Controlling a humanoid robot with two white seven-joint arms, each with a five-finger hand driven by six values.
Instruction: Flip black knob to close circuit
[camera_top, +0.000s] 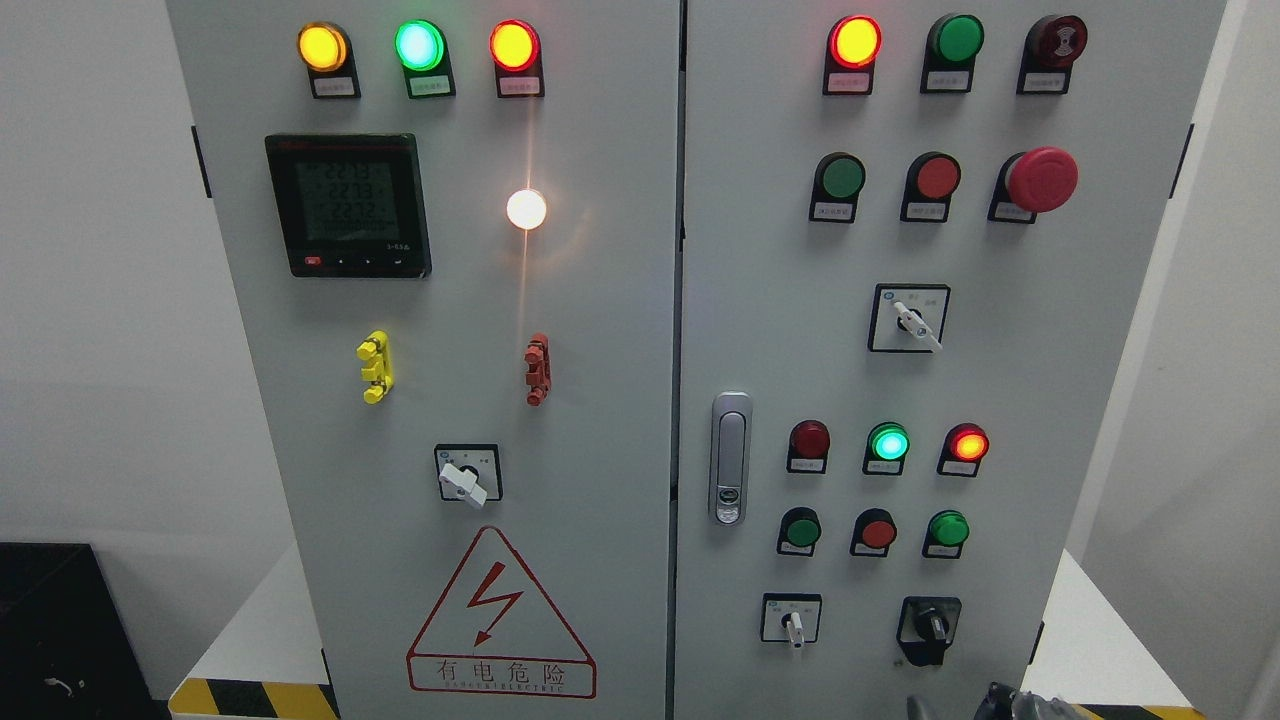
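at the bottom edge, right of the middle, a dark metallic part of a robot hand (1010, 703) just enters the picture; so little of it shows that i cannot tell if it is open or closed, and i cannot tell which arm it belongs to. the black rotary knob (929, 626) sits on its black plate at the lower right of the right door of the tall grey electrical cabinet (600, 400), directly above and slightly left of the hand, near it but not touching. its handle stands about upright.

just left of the knob, in the same row, is a small white-lever selector switch in a square black frame (791, 620). above this row are three small push buttons, green (801, 529), red (877, 531) and green (947, 528), and above them three lamps: a dark red lamp (809, 439), a lit green lamp (888, 442) and a lit red lamp (967, 443). a silver door latch (730, 458) is at the left edge of the right door.

on the left door there is a red triangle warning sign with a lightning bolt (500, 620), and above it a white-lever switch (466, 478).
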